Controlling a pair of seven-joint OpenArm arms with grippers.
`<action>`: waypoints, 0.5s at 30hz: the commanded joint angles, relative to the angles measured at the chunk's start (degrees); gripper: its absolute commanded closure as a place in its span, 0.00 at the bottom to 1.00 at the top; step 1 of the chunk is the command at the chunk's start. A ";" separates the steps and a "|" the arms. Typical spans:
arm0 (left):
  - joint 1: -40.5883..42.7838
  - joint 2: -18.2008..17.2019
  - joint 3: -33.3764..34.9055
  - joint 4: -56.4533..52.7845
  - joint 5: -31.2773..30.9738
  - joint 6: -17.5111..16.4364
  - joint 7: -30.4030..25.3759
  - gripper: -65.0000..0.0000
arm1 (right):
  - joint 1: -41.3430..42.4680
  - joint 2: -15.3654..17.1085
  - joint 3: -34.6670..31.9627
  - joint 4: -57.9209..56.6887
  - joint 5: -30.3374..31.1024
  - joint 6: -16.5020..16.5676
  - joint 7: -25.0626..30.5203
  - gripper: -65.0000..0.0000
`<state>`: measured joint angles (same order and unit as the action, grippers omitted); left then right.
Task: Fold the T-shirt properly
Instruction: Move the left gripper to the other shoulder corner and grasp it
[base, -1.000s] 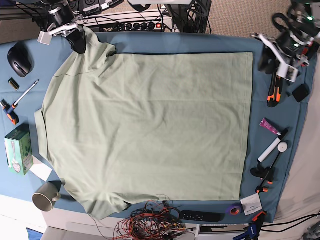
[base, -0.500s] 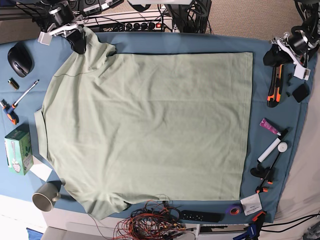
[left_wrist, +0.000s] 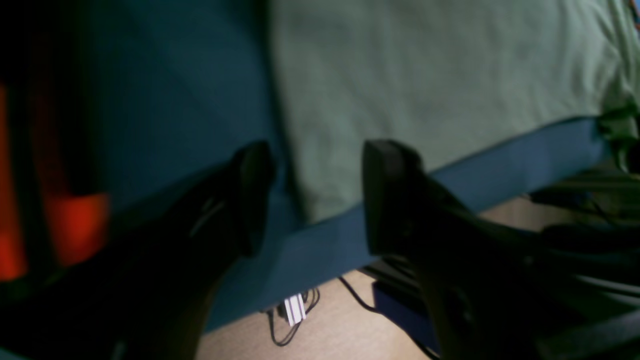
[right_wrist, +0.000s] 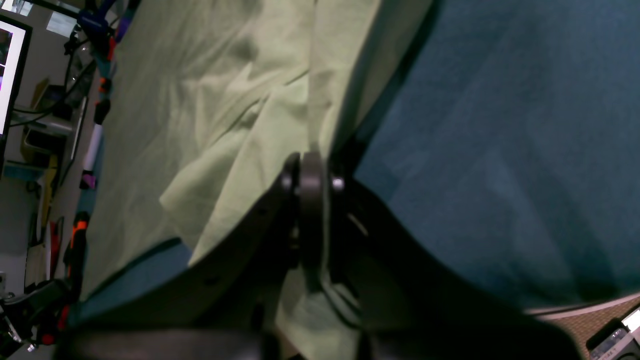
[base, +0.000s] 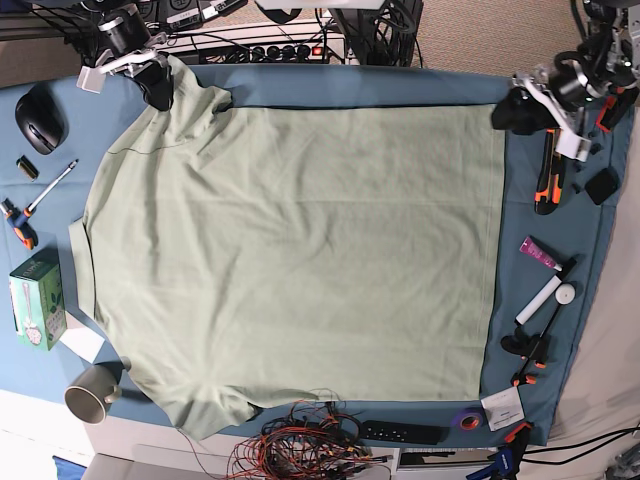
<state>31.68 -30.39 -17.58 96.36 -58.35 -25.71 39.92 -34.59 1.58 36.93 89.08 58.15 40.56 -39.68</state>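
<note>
Here the T-shirt (base: 300, 250) lies flat on the table (base: 350, 88), long axis across it. The left claw (left_wrist: 310, 195), jaws apart and empty, hangs nearest its hem corner, well above it. The right claw (right_wrist: 311, 172) is clenched on a sleeve (right_wrist: 260, 125).

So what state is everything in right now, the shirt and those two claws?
T-shirt: spread flat on the blue cloth, not yet folded, one sleeve pinched.
Right gripper: shut on the T-shirt's sleeve edge.
Left gripper: open, holding nothing, hovering well above the shirt's hem corner.
Mug: upright at the table's edge.
</note>
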 joint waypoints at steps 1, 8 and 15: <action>0.68 -0.68 1.20 0.00 1.88 1.01 2.93 0.53 | -0.66 0.17 -0.09 0.11 -2.29 -0.56 -2.12 1.00; 0.70 1.53 4.24 0.00 2.89 1.90 3.17 0.53 | -0.66 0.17 -0.09 0.11 -2.29 -0.56 -2.10 1.00; 0.68 2.73 4.28 0.02 2.89 1.90 3.10 0.69 | -0.68 0.20 -0.09 0.11 -2.23 -0.56 -2.03 1.00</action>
<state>31.40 -27.31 -13.78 96.68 -58.28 -25.06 38.72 -34.59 1.58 36.93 89.08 58.13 40.56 -39.66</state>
